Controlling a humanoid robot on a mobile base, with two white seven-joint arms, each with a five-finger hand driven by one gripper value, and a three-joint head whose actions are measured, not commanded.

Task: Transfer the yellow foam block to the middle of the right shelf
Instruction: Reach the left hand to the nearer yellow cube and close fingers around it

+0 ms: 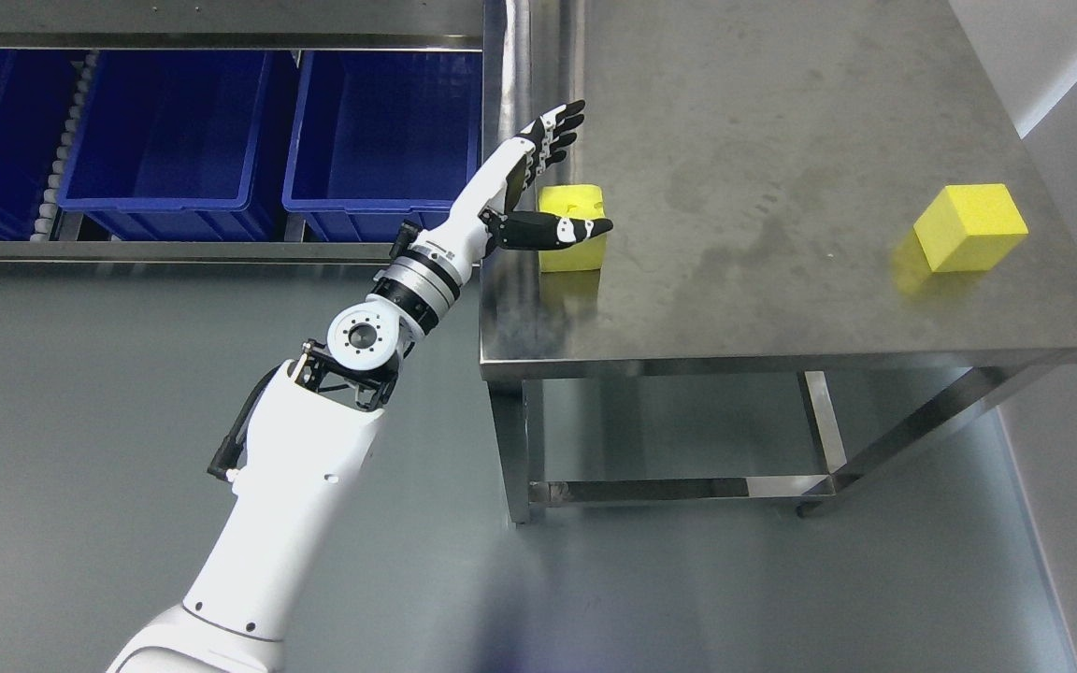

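Even, fairly bright overhead light, no hard shadows. Steel desk (pixel 782 140) shows dull smudgy sheen, w/ a soft yellow reflection just left of the far-right yellow block (pixel 969 226) & another below the block by the desk's left edge (pixel 573 204). Floor under the desk has hazy pale glare. Blue bins (pixel 165 131) left of the desk sit darker. Focus sharp throughout, slight softness toward the corners.

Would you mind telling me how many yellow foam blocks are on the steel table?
2. One yellow foam block sits near the steel table's left edge, partly behind the open left hand; the other yellow foam cube sits near the right edge. None appears hidden.
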